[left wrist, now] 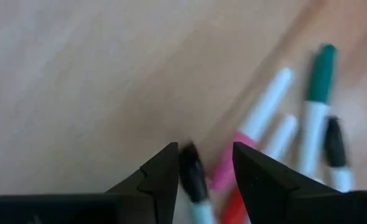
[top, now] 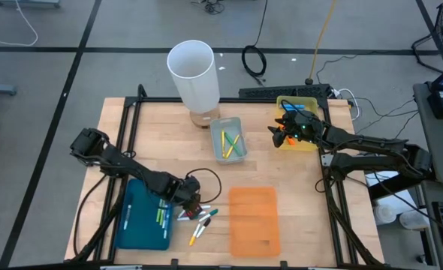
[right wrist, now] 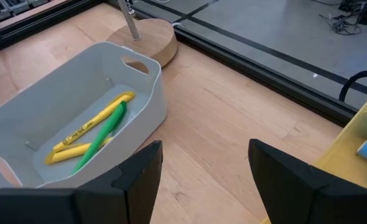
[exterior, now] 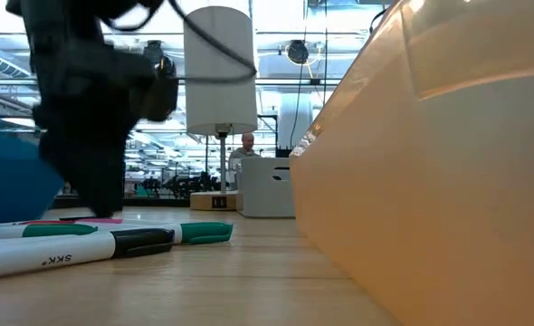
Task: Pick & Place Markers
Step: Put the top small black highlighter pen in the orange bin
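Several markers [top: 200, 219] lie loose on the wooden table between the blue tray [top: 135, 225] and the orange tray [top: 254, 219]: white-bodied ones with black, green and pink caps. My left gripper [top: 194, 204] points down over the heap, low above the table and open. In the left wrist view its fingers [left wrist: 163, 177] stand on either side of a black-capped marker [left wrist: 193, 180] and a pink one [left wrist: 224, 174]. My right gripper [top: 284, 133] waits open at the back right, beside the yellow bin [top: 305, 105].
Green and yellow markers [top: 161, 214] lie on the blue tray. A grey bin [top: 227, 139] behind the middle holds yellow and green markers [right wrist: 96, 130]. A tall white cylinder [top: 194, 71] stands on a wooden base at the back. The orange tray's wall [exterior: 430, 181] rises right of the heap.
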